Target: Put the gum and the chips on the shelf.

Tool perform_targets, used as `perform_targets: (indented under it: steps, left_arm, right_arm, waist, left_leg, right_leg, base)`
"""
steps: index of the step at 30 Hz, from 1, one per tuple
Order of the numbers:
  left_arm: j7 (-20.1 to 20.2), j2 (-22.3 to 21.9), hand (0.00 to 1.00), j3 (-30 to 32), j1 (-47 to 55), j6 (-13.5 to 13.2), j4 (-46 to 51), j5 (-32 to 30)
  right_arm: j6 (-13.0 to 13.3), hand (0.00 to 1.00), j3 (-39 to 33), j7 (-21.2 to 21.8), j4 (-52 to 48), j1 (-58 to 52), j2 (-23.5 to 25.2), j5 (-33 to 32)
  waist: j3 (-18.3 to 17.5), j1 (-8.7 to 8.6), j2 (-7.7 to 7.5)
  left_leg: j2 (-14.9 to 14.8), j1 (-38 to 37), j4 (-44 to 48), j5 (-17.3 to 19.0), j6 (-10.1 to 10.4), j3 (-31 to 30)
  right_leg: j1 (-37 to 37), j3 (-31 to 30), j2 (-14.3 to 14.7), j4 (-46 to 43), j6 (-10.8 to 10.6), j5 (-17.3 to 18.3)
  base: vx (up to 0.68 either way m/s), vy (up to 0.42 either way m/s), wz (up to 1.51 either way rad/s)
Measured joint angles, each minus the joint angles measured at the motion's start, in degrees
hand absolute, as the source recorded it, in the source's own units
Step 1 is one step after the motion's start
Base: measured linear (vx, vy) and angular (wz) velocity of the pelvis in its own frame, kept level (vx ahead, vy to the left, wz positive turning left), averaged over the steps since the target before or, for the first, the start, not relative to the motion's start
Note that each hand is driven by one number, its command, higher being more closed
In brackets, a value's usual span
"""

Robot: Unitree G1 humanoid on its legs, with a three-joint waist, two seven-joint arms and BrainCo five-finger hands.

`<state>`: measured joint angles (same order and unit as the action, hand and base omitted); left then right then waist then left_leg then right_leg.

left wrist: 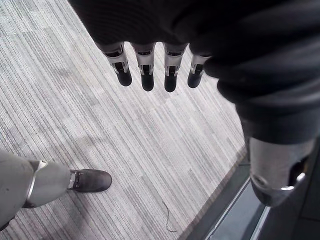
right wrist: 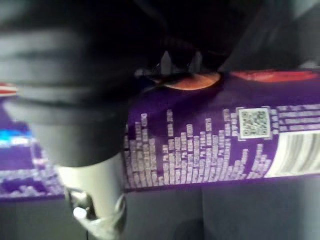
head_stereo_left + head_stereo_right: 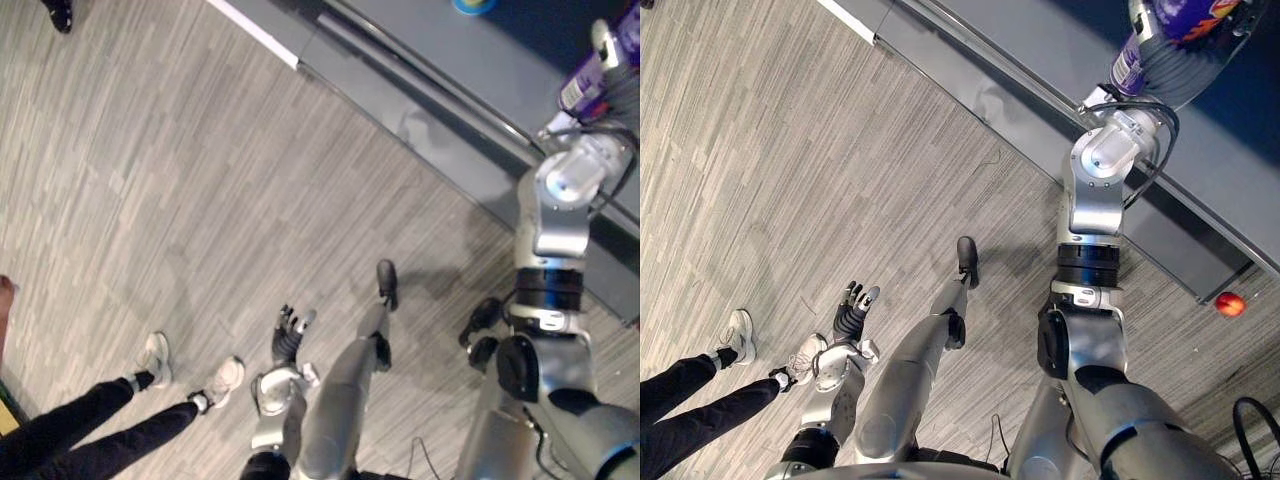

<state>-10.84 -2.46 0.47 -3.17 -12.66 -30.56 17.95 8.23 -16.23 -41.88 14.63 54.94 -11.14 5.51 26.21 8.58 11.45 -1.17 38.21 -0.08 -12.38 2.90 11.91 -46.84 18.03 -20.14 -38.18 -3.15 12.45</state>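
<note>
Right robot hand (image 2: 94,172) around purple chips can (image 2: 210,142); left robot hand (image 3: 289,337) loose-fingered.

Grey plank floor (image 3: 150,150) all round. At 8 o'clock, a person's legs (image 3: 90,420) in black trousers and white sneakers (image 3: 226,378). Dark shoe (image 3: 58,12) at 11 o'clock. Small red round thing (image 3: 1230,304) on the floor at 4 o'clock.

My chips can (image 2: 200,145) is purple with white print and orange patches. The floor (image 3: 150,150) is grey, finely streaked; the shelf (image 3: 450,70) plain grey; my left hand (image 1: 170,75) silver, dark-tipped.
</note>
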Motion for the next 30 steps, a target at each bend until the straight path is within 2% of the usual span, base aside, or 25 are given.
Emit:
perform_targets:
  steps: [10, 17, 18, 20, 26, 29, 30]
  left_arm:
    - [0.0, -0.1, 0.00, 0.0, 0.0, 0.0, 0.0, 0.1]
    - [0.0, -0.2, 0.00, 0.1, 0.0, 0.0, -0.2, 0.1]
    - [0.0, -0.2, 0.00, 0.1, 0.0, 0.0, -0.2, 0.1]
    - [0.0, -0.2, 0.00, 0.5, 0.2, 0.0, -0.7, 0.1]
    - [0.5, -0.2, 0.00, 0.5, 0.6, 0.4, -2.1, 0.1]
    - [0.9, -0.2, 0.00, 1.7, 0.6, 0.6, -5.0, 0.0]
    - [1.0, -0.2, 0.00, 2.6, 0.6, 1.1, -7.4, -0.2]
  right_arm:
    - [0.0, 0.00, 1.7, 0.1, 1.6, -1.2, 0.9, -1.1]
    - [0.0, 0.00, 3.2, 1.2, 2.2, -6.1, 3.2, -1.2]
    - [0.1, 0.00, 3.7, 1.3, 2.2, -7.0, 3.3, -1.2]
    - [0.1, 0.00, 4.9, 2.1, 3.4, -8.5, 3.8, -1.3]
    - [0.6, 0.00, 6.9, 4.0, 4.4, -13.1, 5.5, -2.1]
    - [0.6, 0.00, 8.9, 5.7, 4.4, -16.5, 6.8, -2.1]
    - [0.7, 0.00, 9.9, 6.2, 4.4, -19.1, 7.9, -2.1]
  waist:
    - [-0.2, -0.28, -0.37]
    - [-0.2, -0.52, -0.74]
    - [-0.3, -0.53, -1.00]
    - [-1.0, -0.69, -2.66]
    - [-1.0, -0.85, -4.36]
    - [-1.1, -2.03, -5.15]
    - [-1.3, -2.66, -5.84]
  left_leg:
    - [-0.5, 0.5, 0.7, 0.0, 0.0, 1.3]
    - [-2.0, -1.6, 1.6, 0.4, -0.1, 1.6]
    - [-2.2, -1.8, 1.7, 0.7, 0.2, 1.6]
    - [-2.6, -2.2, 1.7, 0.7, 0.3, 1.9]
    - [-3.7, -5.4, 2.8, 1.9, 0.2, 2.4]
    - [-4.4, -6.6, 4.4, 3.1, 0.2, 2.5]
    - [-4.7, -7.9, 4.8, 3.6, 0.1, 2.7]
  right_leg:
    - [-0.8, -1.0, 0.6, 0.3, 0.1, 0.0]
    - [1.9, -1.1, 2.3, 1.9, 0.4, -0.3]
    - [2.2, -1.1, 2.5, 2.0, 0.5, -0.3]
    - [2.4, -1.3, 2.9, 2.3, 0.5, -0.3]
    - [6.6, -1.2, 4.3, 4.5, 0.8, -0.9]
    - [9.0, -1.1, 5.0, 5.6, 0.6, -1.0]
    - [10.6, -1.3, 5.4, 6.3, 0.5, -1.1]
  base:
    - [0.00, -0.019, -0.04]
    - [0.00, -0.038, -0.10]
    - [0.00, -0.054, -0.13]
    - [0.00, -0.045, -0.11]
    - [0.02, -0.047, -0.10]
    - [0.04, -0.042, -0.09]
    - [0.06, -0.045, -0.11]
